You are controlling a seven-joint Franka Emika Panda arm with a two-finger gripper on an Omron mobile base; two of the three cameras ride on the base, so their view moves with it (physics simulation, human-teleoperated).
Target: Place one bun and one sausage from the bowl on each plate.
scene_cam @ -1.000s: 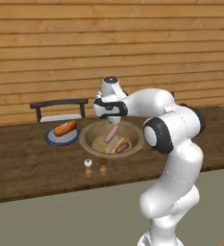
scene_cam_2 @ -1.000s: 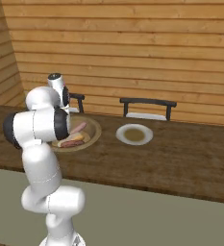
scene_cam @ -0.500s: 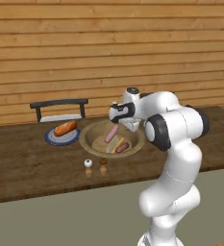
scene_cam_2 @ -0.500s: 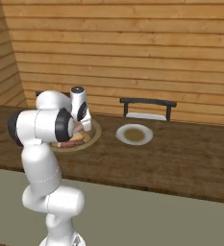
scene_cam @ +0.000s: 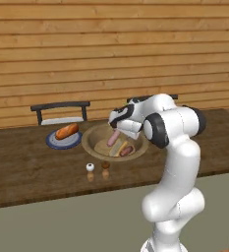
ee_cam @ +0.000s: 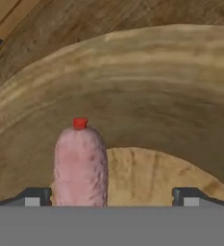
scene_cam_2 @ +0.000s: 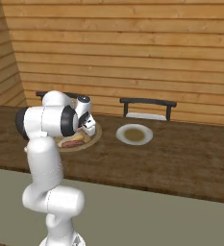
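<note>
Claw (ee_cam: 111, 194) hangs spread wide, gripping nothing, over the wooden bowl (scene_cam: 94, 135), pink sausage (ee_cam: 80, 163) lying between both fingertips, nearer one; step in hand: sausage pick-up, which next calls for centring over it, then clenching.

Glossy white rounded arm (scene_cam: 177, 162) segments, dark grey joint rings at shoulder and elbow; bulbous white base; two small dark grey fingertips (ee_cam: 34, 196).
</note>
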